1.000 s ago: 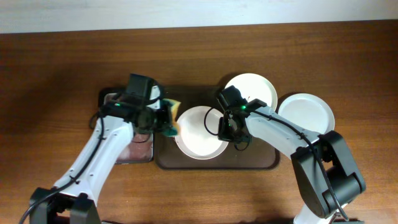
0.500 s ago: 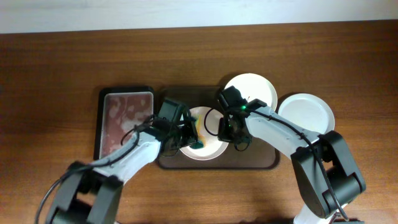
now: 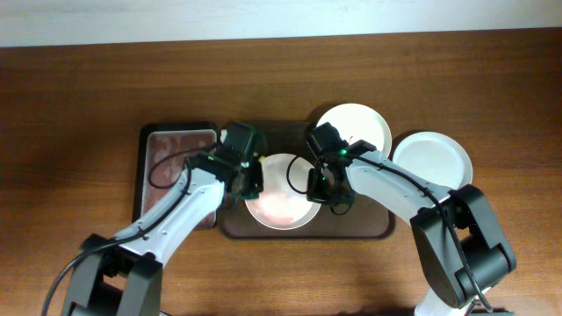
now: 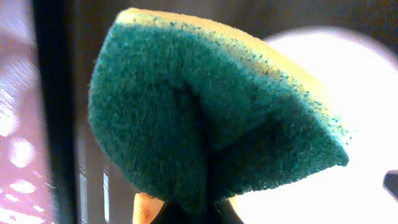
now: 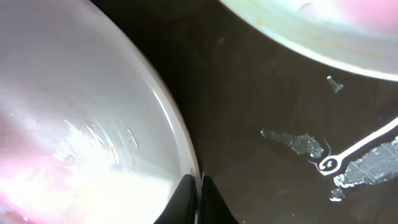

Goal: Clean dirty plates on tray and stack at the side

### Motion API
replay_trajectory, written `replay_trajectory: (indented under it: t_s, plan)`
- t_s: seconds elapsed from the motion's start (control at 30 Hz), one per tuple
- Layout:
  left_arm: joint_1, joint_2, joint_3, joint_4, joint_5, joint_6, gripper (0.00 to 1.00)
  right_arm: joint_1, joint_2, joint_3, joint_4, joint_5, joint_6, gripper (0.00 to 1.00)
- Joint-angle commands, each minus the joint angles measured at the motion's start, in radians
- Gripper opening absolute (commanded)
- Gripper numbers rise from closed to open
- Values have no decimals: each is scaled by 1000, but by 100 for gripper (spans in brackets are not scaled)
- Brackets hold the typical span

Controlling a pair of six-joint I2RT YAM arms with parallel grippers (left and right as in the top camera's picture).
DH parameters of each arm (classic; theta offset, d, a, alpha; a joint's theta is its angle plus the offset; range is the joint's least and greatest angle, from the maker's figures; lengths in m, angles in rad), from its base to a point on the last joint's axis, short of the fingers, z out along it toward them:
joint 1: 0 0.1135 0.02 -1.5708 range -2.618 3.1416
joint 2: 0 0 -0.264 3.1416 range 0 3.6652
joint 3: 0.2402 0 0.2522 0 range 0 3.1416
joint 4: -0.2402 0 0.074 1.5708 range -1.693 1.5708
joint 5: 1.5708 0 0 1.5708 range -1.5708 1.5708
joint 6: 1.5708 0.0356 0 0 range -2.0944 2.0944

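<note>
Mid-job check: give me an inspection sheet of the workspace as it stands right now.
Surface: brown wooden table.
Job's things: middle plate on tray, pink-smeared; second plate overlapping tray's far right corner; third plate on table, right of tray.
Clutter: small black tray, reddish inside.
Grippers: left gripper shut on green sponge; right gripper shut on middle plate's rim.
Cables: black cable looping beside left arm.
Surroundings: pale wall strip beyond table.

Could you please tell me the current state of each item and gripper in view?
centre plate: on the tray, pink film inside, rim pinched.
back plate: on the tray, pink smear inside.
side plate: on the table, looks clean.
sponge: folded, held above the tray.
left gripper: shut on sponge.
right gripper: shut on centre plate.
</note>
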Motion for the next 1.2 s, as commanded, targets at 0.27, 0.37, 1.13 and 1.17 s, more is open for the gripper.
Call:
replay_trajectory:
  t_s: [0.27, 0.37, 1.13, 1.17]
  plan:
    - [290, -154, 115, -220, -39, 102, 0, -5, 16, -16, 18, 42, -6, 11]
    - [357, -152, 106, -249, -40, 116, 0, -5, 14, -11, 27, -4, -69, 4]
    - [394, -134, 26, -201, -40, 134, 0, 263, -373, 112, -64, 935, -404, 4]
    - [394, -134, 26, -200, -40, 134, 0, 286, -373, 112, -48, 977, -442, 4]
